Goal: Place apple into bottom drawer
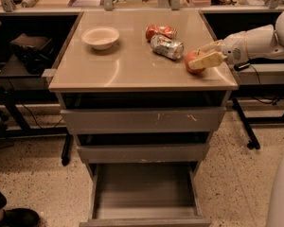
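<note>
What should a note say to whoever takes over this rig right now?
The hand is at the small round red apple, by the front corner of the beige tabletop at the picture's right; its grip cannot be judged.
The apple sits on the tabletop.
The lowest grey metal drawer is pulled open.
Done: drawer open, hand at apple.
Left: lift the apple, lower it into the drawer.

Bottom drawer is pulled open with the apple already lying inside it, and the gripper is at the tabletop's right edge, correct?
Not quite. The camera view shows the apple on the tabletop, near its right edge, not in the drawer. The bottom drawer is pulled open, and the gripper is at that right edge, by the apple.
</note>
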